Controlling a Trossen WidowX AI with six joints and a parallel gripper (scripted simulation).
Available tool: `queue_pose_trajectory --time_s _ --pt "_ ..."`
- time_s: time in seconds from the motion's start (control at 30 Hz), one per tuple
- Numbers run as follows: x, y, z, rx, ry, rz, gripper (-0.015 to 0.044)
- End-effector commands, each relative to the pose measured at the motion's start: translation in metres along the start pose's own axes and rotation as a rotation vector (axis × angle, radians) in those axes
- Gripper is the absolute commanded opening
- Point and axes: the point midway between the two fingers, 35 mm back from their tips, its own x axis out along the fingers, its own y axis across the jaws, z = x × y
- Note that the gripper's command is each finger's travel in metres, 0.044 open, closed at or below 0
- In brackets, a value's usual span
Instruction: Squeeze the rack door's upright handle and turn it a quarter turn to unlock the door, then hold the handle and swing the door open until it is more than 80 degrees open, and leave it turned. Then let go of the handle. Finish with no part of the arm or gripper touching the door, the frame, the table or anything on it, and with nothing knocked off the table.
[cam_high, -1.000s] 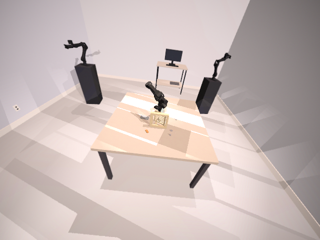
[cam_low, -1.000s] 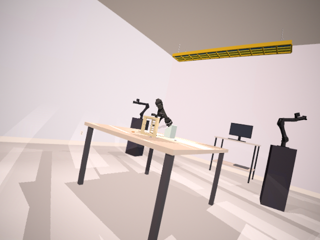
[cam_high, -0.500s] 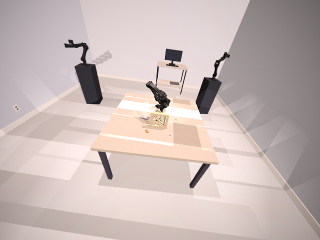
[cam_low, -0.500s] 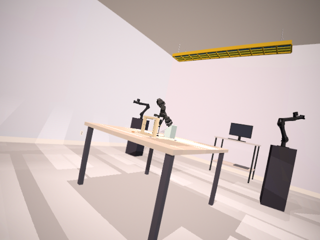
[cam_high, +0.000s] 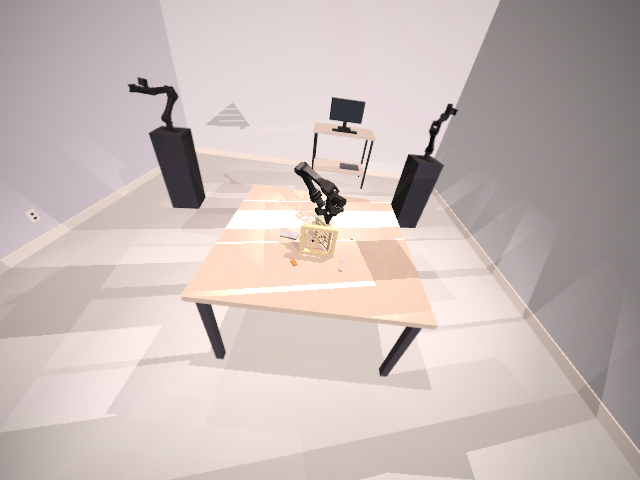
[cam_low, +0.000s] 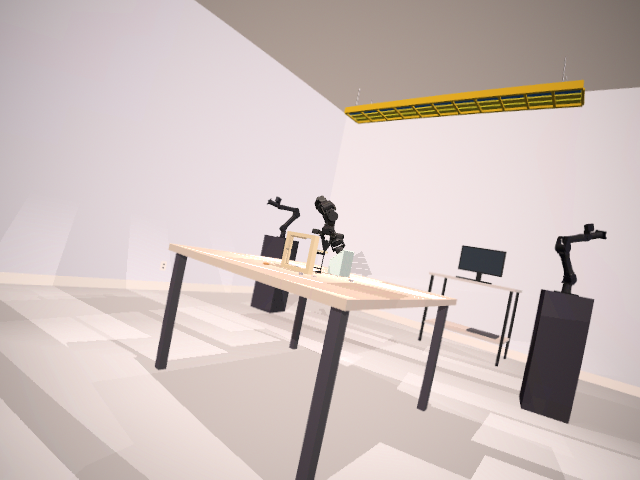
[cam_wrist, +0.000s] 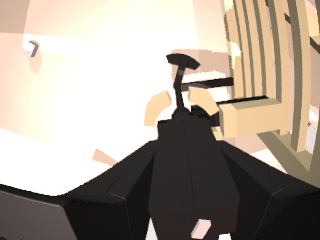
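The pale wooden frame (cam_high: 302, 240) (cam_low: 312, 254) stands upright on the table (cam_high: 242, 273) (cam_low: 248, 270). Its slatted door (cam_high: 323, 238) (cam_wrist: 242, 45) is swung out of the frame on the arm's side, at a wide angle whose exact size I cannot tell. The dark T-shaped handle (cam_wrist: 183, 62) sticks out beside the door's bar. My gripper (cam_wrist: 186, 150) is shut on the handle's stem, with one pale fingertip on each side. In the top and exterior views the handle is too small to make out and the fingers are partly hidden. How far the handle is turned is unclear.
A mint-green box (cam_low: 341, 263) stands close to the door and arm. A flat grey item (cam_high: 289, 235) lies left of the frame, and a small orange item (cam_high: 293, 262) lies in front. Small pale items (cam_high: 342, 261) (cam_wrist: 32, 48) also lie on the table.
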Motion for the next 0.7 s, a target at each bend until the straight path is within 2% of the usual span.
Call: queue_pose_trajectory --time_s 0.0,0.67 --pt "0.000 0.008 0.003 0.083 -0.002 0.001 0.0020" --pt "0.000 0.050 0.022 0.396 -0.003 0.004 0.0020"
